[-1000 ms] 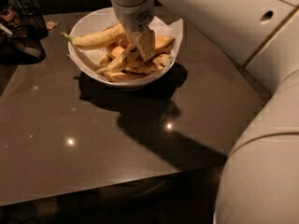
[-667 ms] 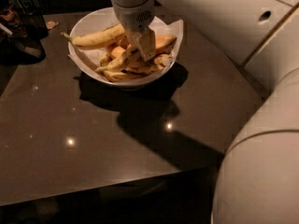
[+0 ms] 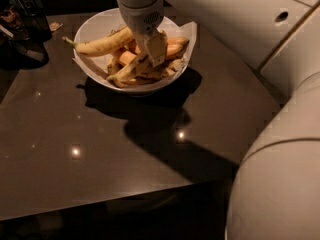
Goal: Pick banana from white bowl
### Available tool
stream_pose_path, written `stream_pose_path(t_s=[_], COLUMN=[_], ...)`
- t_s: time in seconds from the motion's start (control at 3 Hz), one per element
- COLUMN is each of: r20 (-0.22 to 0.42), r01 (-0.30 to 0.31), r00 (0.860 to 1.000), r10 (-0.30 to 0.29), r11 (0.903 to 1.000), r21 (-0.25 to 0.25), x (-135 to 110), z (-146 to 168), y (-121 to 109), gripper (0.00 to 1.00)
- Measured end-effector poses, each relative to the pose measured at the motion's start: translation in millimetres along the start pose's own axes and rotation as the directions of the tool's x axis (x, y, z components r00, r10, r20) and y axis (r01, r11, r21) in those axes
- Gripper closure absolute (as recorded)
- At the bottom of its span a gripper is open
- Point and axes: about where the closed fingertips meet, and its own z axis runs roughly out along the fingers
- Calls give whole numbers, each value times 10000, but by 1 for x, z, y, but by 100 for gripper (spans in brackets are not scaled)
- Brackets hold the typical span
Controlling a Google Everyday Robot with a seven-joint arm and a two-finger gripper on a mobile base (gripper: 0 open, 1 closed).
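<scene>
Banana (image 3: 102, 45) lies left of the hand (image 3: 150, 59) inside white bowl (image 3: 91, 26).

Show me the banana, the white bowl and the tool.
banana (image 3: 102, 45): camera view, mid-peel.
white bowl (image 3: 92, 28): camera view, bare left inner wall.
tool (image 3: 150, 59): camera view, lower end, down in the white bowl.

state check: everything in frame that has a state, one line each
white bowl: upright on the table, lined with paper, holding fruit.
banana: whole, lying in the bowl's left side, stem toward the rim, right end hidden behind the arm.
cut fruit pieces: piled in the bowl's middle.
end effector: down inside the bowl, among the pieces.
table: dark, glossy, bearing the bowl.
</scene>
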Motion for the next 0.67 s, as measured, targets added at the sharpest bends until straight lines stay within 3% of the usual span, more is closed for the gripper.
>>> stream_pose_path(t_s=[0.33, 0.67], r20=[261, 953], r01=[-219, -1155], r00=[9994, 9899], r10=[208, 1053], r11=[9990, 9873], r21=[393, 1090], x=[4, 15], z=[-8, -32], y=[0, 21], gripper=[100, 100])
